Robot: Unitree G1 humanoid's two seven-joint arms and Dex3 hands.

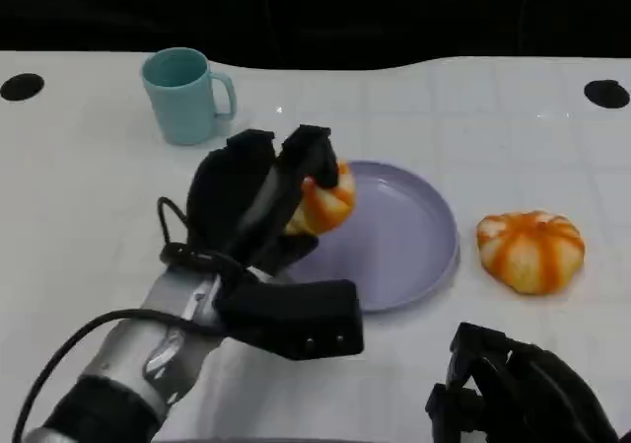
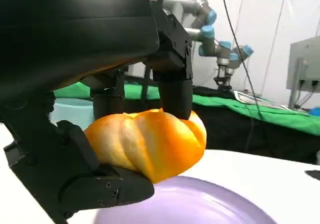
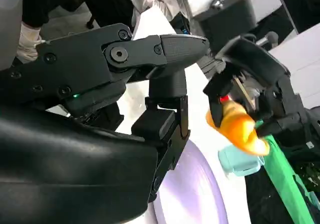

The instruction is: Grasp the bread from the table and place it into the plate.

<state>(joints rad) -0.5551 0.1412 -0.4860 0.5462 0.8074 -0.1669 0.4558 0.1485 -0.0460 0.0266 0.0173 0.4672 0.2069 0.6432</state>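
Note:
My left hand (image 1: 258,198) holds an orange-and-white striped bread roll (image 1: 323,204) over the left rim of the lavender plate (image 1: 394,236). In the left wrist view the roll (image 2: 150,144) sits between the black fingers (image 2: 172,92) above the plate (image 2: 200,206). A second striped roll (image 1: 530,251) lies on the table right of the plate. My right hand (image 1: 518,394) is low at the front right, holding nothing; its fingers (image 3: 165,49) are shut, and in the right wrist view the held roll (image 3: 237,129) and the left hand (image 3: 255,79) also show.
A teal mug (image 1: 183,95) stands at the back left of the white table (image 1: 89,196), also seen in the right wrist view (image 3: 240,164). Two dark holes (image 1: 22,86) (image 1: 605,94) mark the far corners. A person's sleeve (image 3: 27,34) shows beside the table.

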